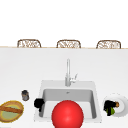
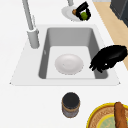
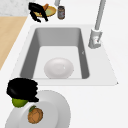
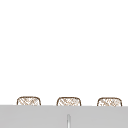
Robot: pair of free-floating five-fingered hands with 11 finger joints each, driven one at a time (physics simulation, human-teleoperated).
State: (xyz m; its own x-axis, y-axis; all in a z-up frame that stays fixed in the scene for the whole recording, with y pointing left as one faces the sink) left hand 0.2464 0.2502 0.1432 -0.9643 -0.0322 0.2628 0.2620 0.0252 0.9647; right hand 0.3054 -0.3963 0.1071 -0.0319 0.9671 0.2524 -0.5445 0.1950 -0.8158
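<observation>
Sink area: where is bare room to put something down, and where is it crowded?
Bare counter lies behind the sink, on both sides of the faucet. The basin holds a white bowl. Crowded: the left, with jar, basket and left hand; the right, where the right hand grips a green fruit on the plate.

A red ball [image 1: 67, 114] hides the sink [image 1: 47, 93] floor in the front view, its lower part cut by the edge. The right hand [image 3: 22, 90] covers most of a green fruit [image 3: 18, 102] beside the sink. The basket [image 2: 105, 117] is cropped.
</observation>
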